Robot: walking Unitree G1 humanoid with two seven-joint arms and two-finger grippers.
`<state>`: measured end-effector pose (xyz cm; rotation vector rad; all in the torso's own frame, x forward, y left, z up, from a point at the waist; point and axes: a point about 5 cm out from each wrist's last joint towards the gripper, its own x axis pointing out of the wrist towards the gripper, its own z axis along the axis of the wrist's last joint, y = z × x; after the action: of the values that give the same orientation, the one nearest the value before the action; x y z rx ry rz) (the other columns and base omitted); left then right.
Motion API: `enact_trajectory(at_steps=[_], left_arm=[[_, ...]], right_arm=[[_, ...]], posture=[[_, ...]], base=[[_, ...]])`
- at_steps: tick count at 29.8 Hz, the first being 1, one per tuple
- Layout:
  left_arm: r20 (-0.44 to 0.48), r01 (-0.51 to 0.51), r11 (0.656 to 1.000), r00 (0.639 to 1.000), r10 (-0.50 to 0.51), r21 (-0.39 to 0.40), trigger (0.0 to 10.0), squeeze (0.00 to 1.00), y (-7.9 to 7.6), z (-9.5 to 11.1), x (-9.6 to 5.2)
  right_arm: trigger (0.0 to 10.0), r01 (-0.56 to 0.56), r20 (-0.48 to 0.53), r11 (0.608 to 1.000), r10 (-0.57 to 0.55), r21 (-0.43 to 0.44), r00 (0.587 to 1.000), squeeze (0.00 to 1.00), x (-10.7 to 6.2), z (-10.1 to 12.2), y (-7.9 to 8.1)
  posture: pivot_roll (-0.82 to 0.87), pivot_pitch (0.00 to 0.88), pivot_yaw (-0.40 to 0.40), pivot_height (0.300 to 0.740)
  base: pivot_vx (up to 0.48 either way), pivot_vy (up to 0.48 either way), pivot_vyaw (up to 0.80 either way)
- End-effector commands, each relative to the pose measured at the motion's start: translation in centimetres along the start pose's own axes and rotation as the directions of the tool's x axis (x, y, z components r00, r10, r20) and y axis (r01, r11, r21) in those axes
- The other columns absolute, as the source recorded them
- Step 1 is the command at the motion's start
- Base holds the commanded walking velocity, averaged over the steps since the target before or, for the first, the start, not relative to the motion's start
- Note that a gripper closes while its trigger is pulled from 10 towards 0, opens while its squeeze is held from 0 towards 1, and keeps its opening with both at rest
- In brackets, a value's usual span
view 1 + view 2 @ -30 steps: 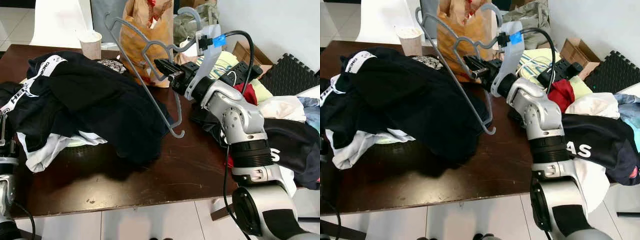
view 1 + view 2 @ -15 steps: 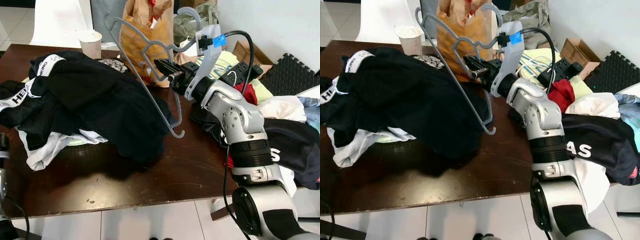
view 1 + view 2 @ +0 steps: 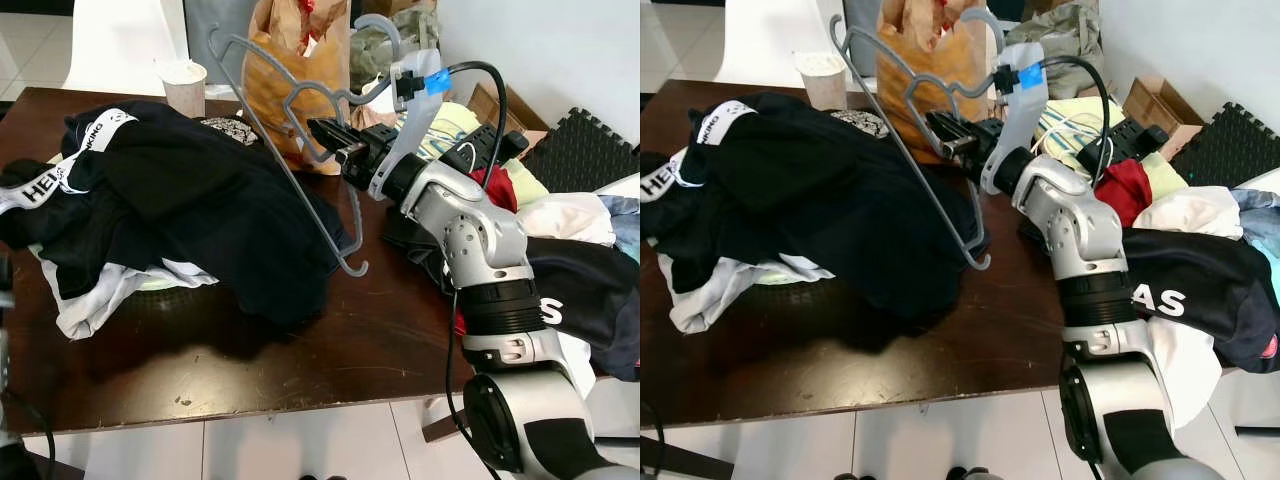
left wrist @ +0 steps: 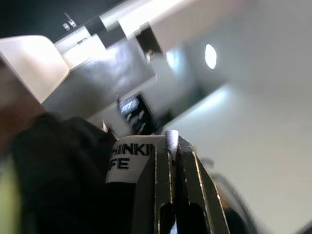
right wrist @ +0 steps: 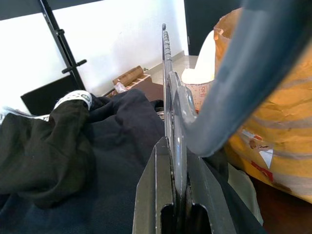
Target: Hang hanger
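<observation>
Now your right gripper (image 3: pixel 335 145) is clamped tight on the grey hanger (image 3: pixel 290 150), held up over the black clothes (image 3: pixel 190 200); next find a rail, maybe behind; the left gripper (image 4: pixel 170 161) looks closed.

A lived-in home room, mid laundry sorting. A dark wooden table (image 3: pixel 330 350) on pale tiled floor carries a heap of black clothes (image 3: pixel 180 200), with a paper cup (image 3: pixel 185 87) and brown paper bag (image 3: pixel 290 80) at its far edge. Beside the table, more garments (image 3: pixel 570 240) pile near a cardboard box (image 3: pixel 490 105).
</observation>
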<state>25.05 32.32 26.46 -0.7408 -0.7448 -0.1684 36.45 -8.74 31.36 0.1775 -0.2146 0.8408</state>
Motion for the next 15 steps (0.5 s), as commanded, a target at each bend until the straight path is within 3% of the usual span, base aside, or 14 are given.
enact_trajectory(at_steps=[1, 4, 6, 7, 9, 11, 13, 14, 15], left_arm=[[-0.083, 0.143, 0.982, 0.988, -0.134, 0.121, 0.0, 0.0, -3.2, 0.2, 1.7], [-0.251, 0.341, 0.903, 0.927, -0.278, 0.262, 0.0, 0.0, -8.0, -0.3, 4.1], [-0.251, 0.341, 0.903, 0.927, -0.278, 0.262, 0.0, 0.0, -8.0, -0.3, 4.1], [-0.303, 0.398, 0.872, 0.901, -0.312, 0.286, 0.0, 0.0, -9.5, -0.7, 4.6], [-0.385, 0.539, 0.804, 0.818, -0.428, 0.251, 0.0, 0.0, -13.0, -1.4, 5.0], [-0.422, 0.702, 0.69, 0.687, -0.591, 0.176, 0.0, 0.0, -17.4, -1.8, 4.7], [-0.422, 0.702, 0.69, 0.687, -0.591, 0.176, 0.0, 0.0, -17.4, -1.8, 4.7], [-0.416, 0.748, 0.647, 0.642, -0.645, 0.151, 0.0, 0.0, -18.9, -1.7, 4.6], [-0.416, 0.748, 0.647, 0.642, -0.645, 0.151, 0.0, 0.0, -18.9, -1.7, 4.6]], right_arm=[[10.0, -0.005, 0.016, 1.0, 0.005, -0.014, 1.0, 0.0, 0.0, 0.4, 0.2], [10.0, -0.002, 0.027, 1.0, 0.003, -0.002, 1.0, 0.0, 0.1, 0.3, 0.2], [10.0, -0.002, 0.027, 1.0, 0.003, -0.002, 1.0, 0.0, 0.1, 0.3, 0.2], [10.0, -0.003, 0.032, 1.0, 0.003, 0.004, 0.999, 0.0, 0.1, 0.3, 0.2], [10.0, -0.003, 0.045, 1.0, 0.002, 0.022, 0.999, 0.0, 0.2, 0.2, 0.3], [10.0, 0.002, 0.07, 0.999, -0.006, 0.053, 0.998, 0.0, 0.3, 0.3, 0.2], [10.0, 0.002, 0.07, 0.999, -0.006, 0.053, 0.998, 0.0, 0.3, 0.3, 0.2], [10.0, 0.004, 0.081, 0.998, -0.009, 0.065, 0.997, 0.0, 0.4, 0.4, 0.1], [10.0, 0.004, 0.081, 0.998, -0.009, 0.065, 0.997, 0.0, 0.4, 0.4, 0.1]], posture=[[-0.05, 0.192, -0.106, 0.74], [-0.04, 0.188, -0.102, 0.74], [-0.04, 0.188, -0.102, 0.74], [-0.03, 0.184, -0.099, 0.74], [-0.02, 0.17, -0.092, 0.74], [-0.01, 0.158, -0.083, 0.74], [-0.01, 0.158, -0.083, 0.74], [-0.01, 0.156, -0.082, 0.74], [-0.01, 0.156, -0.082, 0.74]], base=[[0.0, 0.0, 0.0], [0.0, 0.0, 0.0], [0.0, 0.0, 0.0], [0.0, 0.0, 0.0], [0.0, 0.0, 0.0], [0.0, 0.0, 0.0], [0.0, 0.0, 0.0], [0.0, 0.0, 0.0], [0.0, 0.0, 0.0]])
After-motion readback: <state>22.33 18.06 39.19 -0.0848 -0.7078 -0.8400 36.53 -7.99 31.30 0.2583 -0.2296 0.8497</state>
